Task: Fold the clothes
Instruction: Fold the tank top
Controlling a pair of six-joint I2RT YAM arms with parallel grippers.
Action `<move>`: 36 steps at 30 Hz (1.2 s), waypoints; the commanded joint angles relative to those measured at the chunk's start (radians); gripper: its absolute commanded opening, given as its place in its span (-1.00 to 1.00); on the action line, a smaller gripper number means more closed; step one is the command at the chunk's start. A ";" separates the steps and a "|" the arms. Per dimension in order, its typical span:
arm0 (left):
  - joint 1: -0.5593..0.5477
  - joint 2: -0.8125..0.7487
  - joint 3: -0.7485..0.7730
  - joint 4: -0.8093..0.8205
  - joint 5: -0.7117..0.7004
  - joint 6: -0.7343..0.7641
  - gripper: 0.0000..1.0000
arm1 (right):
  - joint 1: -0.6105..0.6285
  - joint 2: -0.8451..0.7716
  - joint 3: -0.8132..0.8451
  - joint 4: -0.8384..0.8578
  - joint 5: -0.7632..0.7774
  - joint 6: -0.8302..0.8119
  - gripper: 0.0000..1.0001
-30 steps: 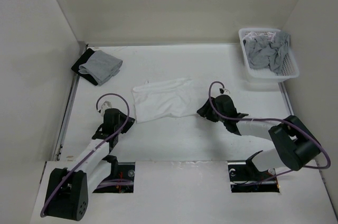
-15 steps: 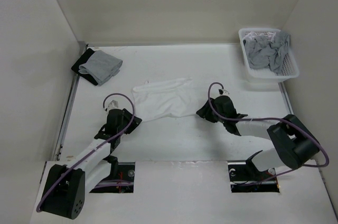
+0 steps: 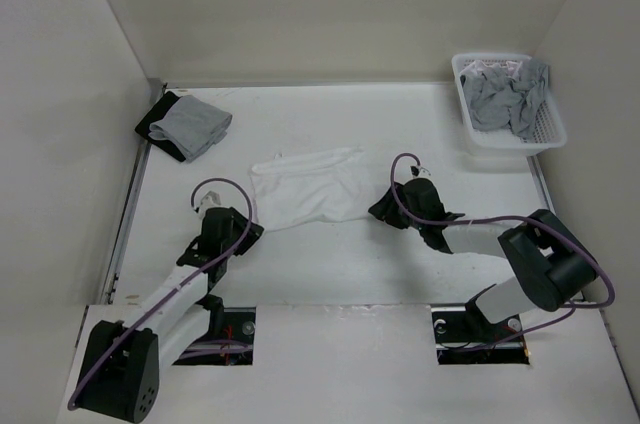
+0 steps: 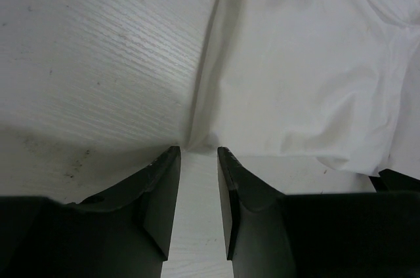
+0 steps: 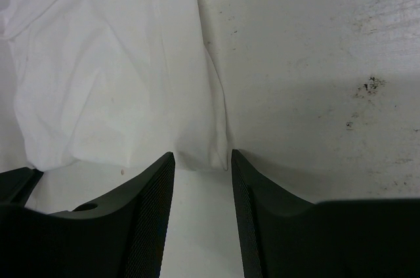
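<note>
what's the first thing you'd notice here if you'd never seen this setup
The white top lies spread out mid-table, with the left gripper at its near left corner and the right gripper at its near right corner, both with jaws apart. Next comes the white basket heaped with grey clothes in the far right corner. A folded grey garment sits on a black cloth at the far left.

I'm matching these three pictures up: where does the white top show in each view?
Top external: white top lies mid-table.
Left wrist: white top fills the upper right.
Right wrist: white top fills the upper left.
Shared landmark: the bare white table beside it in every view.
</note>
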 commanded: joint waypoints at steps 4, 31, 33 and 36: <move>-0.014 -0.024 0.034 -0.102 -0.083 0.018 -0.46 | -0.007 -0.009 0.008 0.021 -0.001 0.002 -0.10; -0.034 0.077 0.059 -0.027 -0.045 0.030 -0.95 | -0.040 0.051 0.030 0.029 -0.034 0.011 -0.36; -0.034 0.077 0.056 -0.022 -0.043 0.032 -0.96 | -0.042 0.058 0.030 0.040 -0.034 0.019 -0.50; -0.022 0.067 0.060 -0.022 -0.030 0.042 -0.99 | -0.045 0.066 0.031 0.063 -0.034 0.027 -0.78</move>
